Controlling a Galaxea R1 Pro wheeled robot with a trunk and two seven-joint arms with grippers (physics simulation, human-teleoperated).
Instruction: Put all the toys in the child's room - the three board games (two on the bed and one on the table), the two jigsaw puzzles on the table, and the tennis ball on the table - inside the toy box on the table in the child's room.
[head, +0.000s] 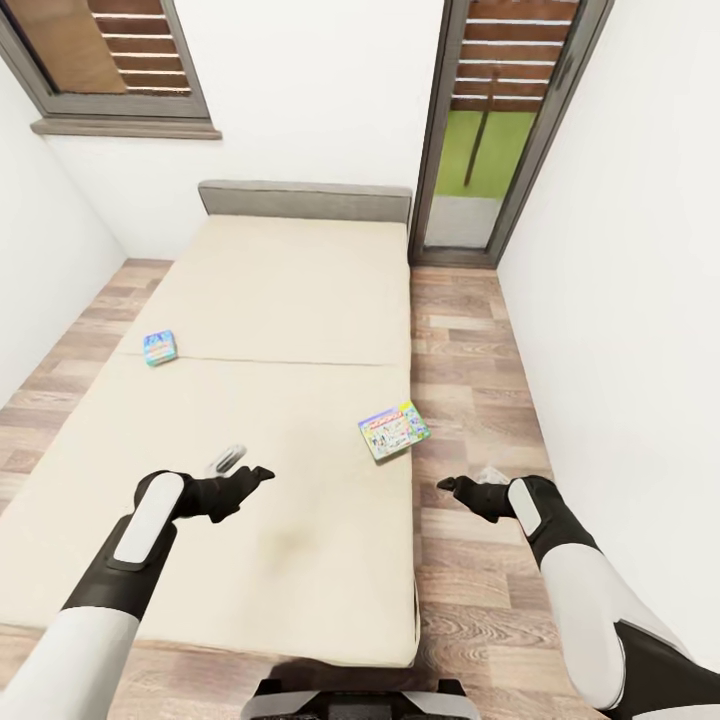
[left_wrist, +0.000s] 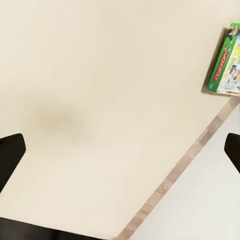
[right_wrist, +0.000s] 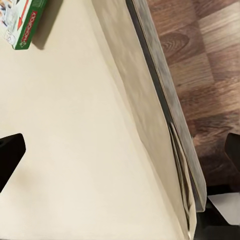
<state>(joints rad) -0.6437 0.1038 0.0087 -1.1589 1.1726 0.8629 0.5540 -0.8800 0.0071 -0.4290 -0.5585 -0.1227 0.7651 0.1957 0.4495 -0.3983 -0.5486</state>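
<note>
Two board games lie on the bed's beige mattress. The blue one is near the mattress's left edge. The green-edged Monopoly box lies near the right edge and also shows in the wrist views. My left gripper hovers over the mattress, left of the Monopoly box, open and empty. Just off the bed's right edge, over the floor, my right gripper is also open and empty. The table, toy box, puzzles and tennis ball are out of view.
A grey headboard stands against the far white wall. A strip of wood-plank floor runs between the bed and the right wall. A tall dark-framed window stands at the far right, and another window at the upper left.
</note>
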